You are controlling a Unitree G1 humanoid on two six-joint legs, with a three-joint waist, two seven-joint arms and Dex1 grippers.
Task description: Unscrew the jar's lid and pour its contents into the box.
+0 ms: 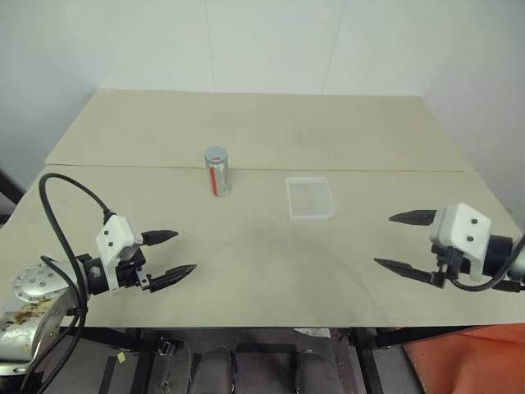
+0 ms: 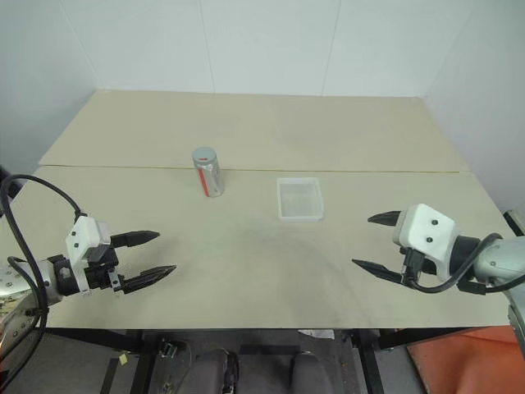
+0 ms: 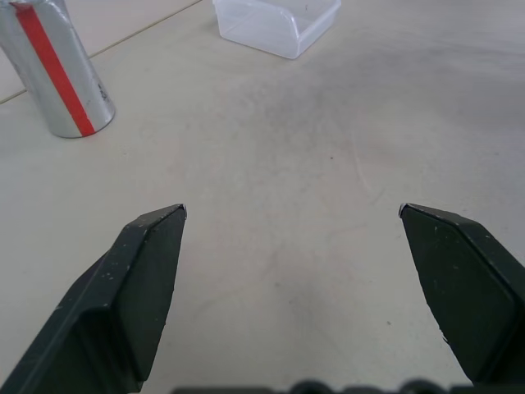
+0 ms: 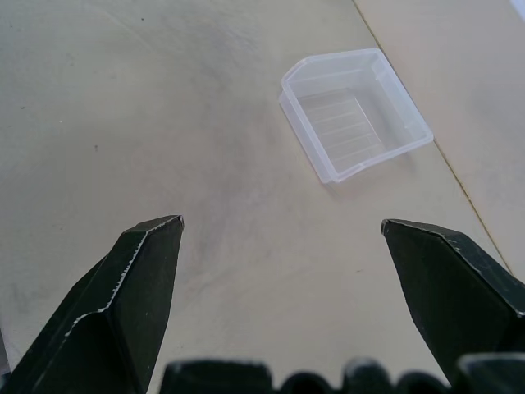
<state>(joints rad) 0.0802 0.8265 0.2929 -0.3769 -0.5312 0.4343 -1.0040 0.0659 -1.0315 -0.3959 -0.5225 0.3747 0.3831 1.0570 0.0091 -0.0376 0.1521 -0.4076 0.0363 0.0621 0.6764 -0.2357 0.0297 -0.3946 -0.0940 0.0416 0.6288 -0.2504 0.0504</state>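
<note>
Bright even light, soft shadows, sharp focus

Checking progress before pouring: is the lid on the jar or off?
On: the round grey metallic lid caps the upright silvery red-labelled jar.

Can't make out any contents inside the jar point(image 1: 217, 172), way too small from the head camera. Same jar point(image 3: 57, 74) cut off at the picture's edge in the left wrist view, so no lid visible there; lid point(image 1: 216, 155) visible from the head camera. Box point(image 3: 277, 23) chopped off at the edge too, far wall gone. Box point(image 4: 354, 113) fully in frame from the right wrist, looks empty, but tiny bits hard to rule out. Table point(image 1: 271, 271) near edge hidden behind both arms in spots.
</note>
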